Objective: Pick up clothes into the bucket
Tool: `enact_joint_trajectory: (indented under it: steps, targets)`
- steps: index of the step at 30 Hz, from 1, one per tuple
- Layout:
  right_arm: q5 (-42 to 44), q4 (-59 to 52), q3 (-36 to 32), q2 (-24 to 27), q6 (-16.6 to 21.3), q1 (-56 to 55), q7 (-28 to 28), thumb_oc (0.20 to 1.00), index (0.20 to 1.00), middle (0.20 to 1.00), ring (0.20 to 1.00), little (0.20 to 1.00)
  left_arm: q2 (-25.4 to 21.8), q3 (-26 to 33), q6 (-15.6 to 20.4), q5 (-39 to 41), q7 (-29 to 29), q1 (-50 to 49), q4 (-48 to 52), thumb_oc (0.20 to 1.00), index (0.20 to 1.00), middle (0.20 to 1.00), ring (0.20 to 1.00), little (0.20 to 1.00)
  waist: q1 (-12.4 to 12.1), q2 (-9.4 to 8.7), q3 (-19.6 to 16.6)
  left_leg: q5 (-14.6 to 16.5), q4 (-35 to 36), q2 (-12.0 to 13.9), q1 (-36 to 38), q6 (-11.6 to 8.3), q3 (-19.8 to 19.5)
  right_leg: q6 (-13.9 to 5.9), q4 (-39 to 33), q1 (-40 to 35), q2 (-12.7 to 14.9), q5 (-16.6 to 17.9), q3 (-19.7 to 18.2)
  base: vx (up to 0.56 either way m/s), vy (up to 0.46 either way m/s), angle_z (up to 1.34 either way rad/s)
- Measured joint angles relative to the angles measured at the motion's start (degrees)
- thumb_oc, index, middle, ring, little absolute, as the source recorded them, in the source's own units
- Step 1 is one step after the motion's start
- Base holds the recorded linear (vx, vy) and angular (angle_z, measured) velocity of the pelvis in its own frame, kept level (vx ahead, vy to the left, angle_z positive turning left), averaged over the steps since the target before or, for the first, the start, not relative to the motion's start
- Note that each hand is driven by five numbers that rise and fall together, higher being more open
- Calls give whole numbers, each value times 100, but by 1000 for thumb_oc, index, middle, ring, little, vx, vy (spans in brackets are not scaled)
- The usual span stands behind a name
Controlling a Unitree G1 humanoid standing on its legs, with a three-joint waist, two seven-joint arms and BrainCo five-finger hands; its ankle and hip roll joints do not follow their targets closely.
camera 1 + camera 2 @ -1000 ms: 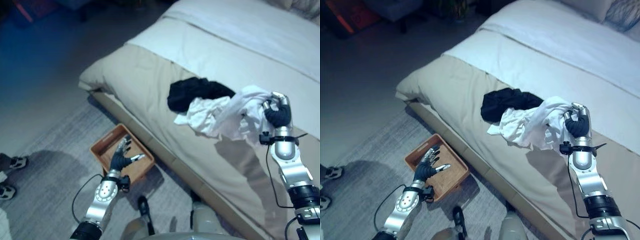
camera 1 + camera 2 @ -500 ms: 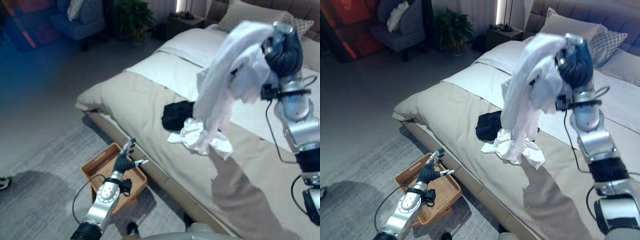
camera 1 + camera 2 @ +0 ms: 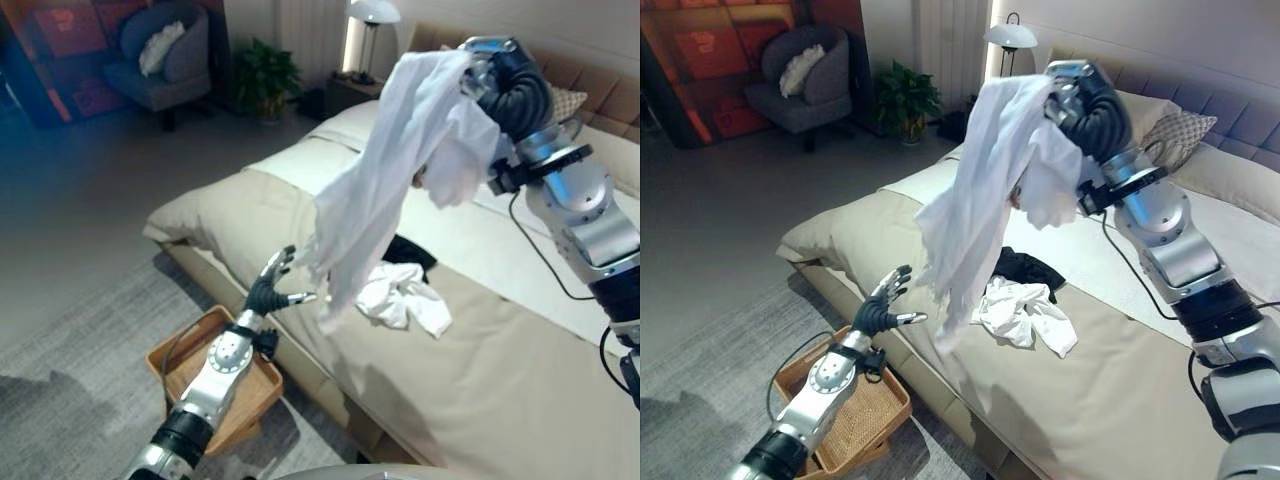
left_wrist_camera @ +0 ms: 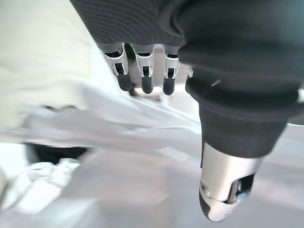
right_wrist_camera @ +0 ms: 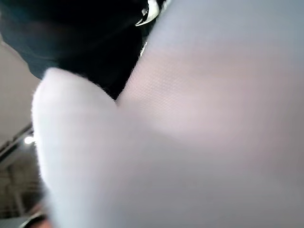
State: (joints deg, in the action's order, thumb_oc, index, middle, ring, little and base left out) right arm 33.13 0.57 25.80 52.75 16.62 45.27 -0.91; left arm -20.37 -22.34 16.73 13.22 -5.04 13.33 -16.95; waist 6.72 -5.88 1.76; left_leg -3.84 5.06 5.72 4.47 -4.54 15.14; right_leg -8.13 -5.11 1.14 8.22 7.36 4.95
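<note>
- One bed [image 3: 520, 380] fills the 3 o'clock side.
- White garment [image 3: 385, 180] hangs at 12 o'clock, clenched in the right hand [image 3: 505, 85].
- Wicker basket [image 3: 165, 362] sits at 7 o'clock under the left hand [image 3: 268, 296], fingers spread.
- White cloth [image 3: 405, 300] and black cloth [image 3: 410, 252] lie centre.

Bed [image 3: 1110, 400] — armchair [image 3: 805, 85] behind; plant [image 3: 905, 98], lamp [image 3: 1010, 38].

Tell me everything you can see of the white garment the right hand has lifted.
The white garment looks like thin, soft fabric, crumpled and bunched at the top where the right hand grips it. It hangs in the air in long loose folds above the edge of the bed, its lower end dangling close to the open left hand, apparently without touching. It is clear of the clothes left on the bed.
</note>
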Motion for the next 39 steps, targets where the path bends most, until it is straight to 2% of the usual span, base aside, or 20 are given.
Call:
enact_joint_trajectory:
  steps: [6,13,22,25,31,34,39]
  targets:
    - [18,-658,95,-25,-96,-533,-370,200,200,200,200,200,283,-130,0,378,-103,560,291,1000,1000,1000,1000,1000,63,53,-107,4,-1,-11,104,-4,48,26,1,-81,-7,12,-50,7,2,-4]
    - [11,-652,82,-89,-397,-1292,-574,200,200,200,200,200,251,-117,-6,601,-116,574,486,1000,1000,1000,1000,1000,22,88,-135,8,1,3,117,0,38,-1,0,-100,2,-9,-43,0,0,0]
    - [-50,-669,87,-581,-465,-1612,-762,200,200,200,200,200,284,-220,-150,620,-5,576,489,1000,1000,1000,1000,1000,33,104,-141,52,2,4,104,19,29,-1,0,-89,12,-9,-38,0,0,0]
    - [-50,-676,90,-606,-483,-1612,-825,200,200,200,200,200,236,-532,-294,910,297,581,486,1000,1000,1000,1000,1000,38,110,-142,52,0,0,103,18,29,-1,0,-88,14,-9,-40,0,0,0]
    - [-41,-701,268,-651,-575,-1611,-894,200,200,200,200,200,210,-1100,-686,2223,905,659,149,1000,1000,1000,1000,1000,55,188,-187,54,-1,-10,103,20,39,-2,0,-81,11,-13,-59,0,0,0]
    - [-37,-706,465,-642,-576,-1606,-907,200,200,200,200,200,-2,-1513,-887,2806,1300,659,140,1000,1000,1000,1000,1000,76,226,-206,54,-1,-15,105,20,52,-2,0,-74,-1,-19,-75,0,0,0]
    - [-7,-706,573,-607,-574,-1606,-926,200,200,200,200,200,-367,-1864,-1096,3167,1907,664,122,1000,1000,1000,1000,1000,170,245,-216,57,1,-1,112,19,60,-6,0,-77,3,-22,-101,0,0,0]
